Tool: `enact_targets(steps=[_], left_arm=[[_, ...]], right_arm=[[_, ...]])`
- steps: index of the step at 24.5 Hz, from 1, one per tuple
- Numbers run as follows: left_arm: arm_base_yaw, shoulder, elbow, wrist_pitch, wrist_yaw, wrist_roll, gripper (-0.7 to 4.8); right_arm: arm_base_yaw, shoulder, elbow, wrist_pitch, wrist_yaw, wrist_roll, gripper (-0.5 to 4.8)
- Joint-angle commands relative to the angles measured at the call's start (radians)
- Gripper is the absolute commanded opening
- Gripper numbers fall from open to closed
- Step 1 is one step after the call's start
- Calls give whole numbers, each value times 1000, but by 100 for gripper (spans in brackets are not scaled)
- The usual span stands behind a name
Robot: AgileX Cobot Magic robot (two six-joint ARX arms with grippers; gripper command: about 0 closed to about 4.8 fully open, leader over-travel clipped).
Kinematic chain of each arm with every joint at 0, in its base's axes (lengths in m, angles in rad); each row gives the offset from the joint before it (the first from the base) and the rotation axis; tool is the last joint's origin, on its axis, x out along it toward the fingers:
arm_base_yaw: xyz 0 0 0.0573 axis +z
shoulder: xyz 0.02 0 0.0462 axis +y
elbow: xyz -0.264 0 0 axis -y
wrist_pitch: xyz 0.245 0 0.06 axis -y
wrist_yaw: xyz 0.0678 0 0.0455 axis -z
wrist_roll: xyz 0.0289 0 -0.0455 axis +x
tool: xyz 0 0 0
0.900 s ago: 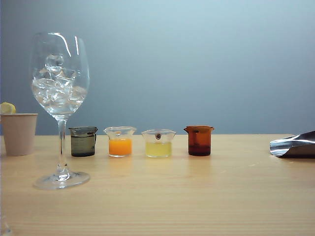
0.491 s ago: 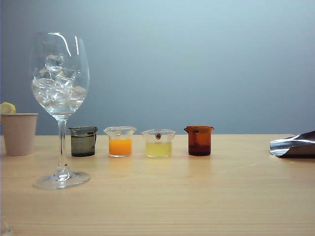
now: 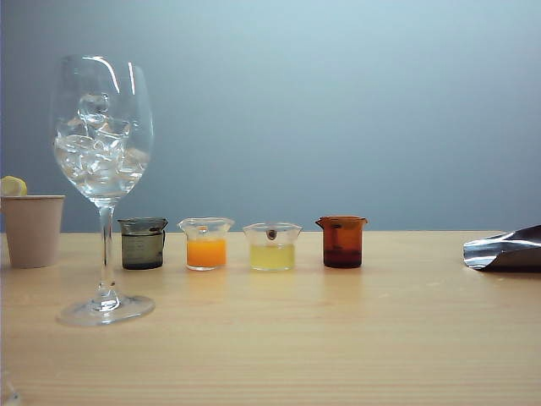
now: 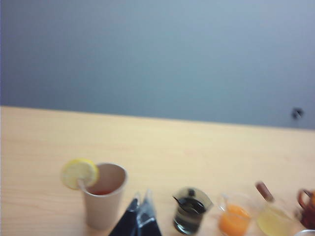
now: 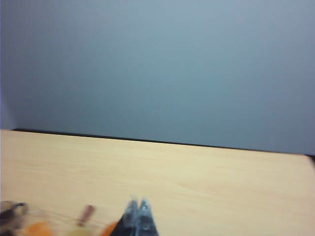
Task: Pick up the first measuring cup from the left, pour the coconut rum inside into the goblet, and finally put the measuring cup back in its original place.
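On a pale wooden table (image 3: 338,338), one beige paper cup (image 3: 32,230) with a lemon slice (image 3: 13,185) on its rim is seen at far left. One tall clear goblet (image 3: 103,169), round-bowled and thin-stemmed, is filled with ice cubes (image 3: 97,144). Four small lipped cups are lined up behind it: the first measuring cup (image 3: 143,244), smoky grey and translucent, then an orange-filled clear cup (image 3: 206,244), a yellow-filled clear cup (image 3: 272,246) and an amber-brown cup (image 3: 342,242). One shiny metal scoop (image 3: 505,249) is seen at far right. The left gripper (image 4: 139,209), fingers pressed together, is held above the table between paper cup and grey cup. The right gripper (image 5: 138,209) is likewise closed, empty.
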Motion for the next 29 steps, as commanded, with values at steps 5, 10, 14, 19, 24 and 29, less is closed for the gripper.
enact_targets(steps=[5, 10, 14, 19, 24, 29], left_arm=[[-3, 303, 43, 135, 141, 86, -5], [-56, 457, 43, 157, 193, 303, -5], [-56, 635, 43, 248, 220, 314, -5], [-56, 787, 43, 407, 297, 310, -5], [-56, 916, 43, 528, 344, 310, -5], [-56, 1017, 43, 542, 343, 311, -5]], right_arm=[[254, 220, 179, -46, -4, -56, -6], [368, 310, 243, -29, -27, -55, -6], [443, 375, 269, 10, -71, -53, -6], [453, 404, 268, -16, -90, -51, -6], [451, 410, 269, -21, -96, -52, -6], [451, 413, 268, -20, -97, -53, -7]])
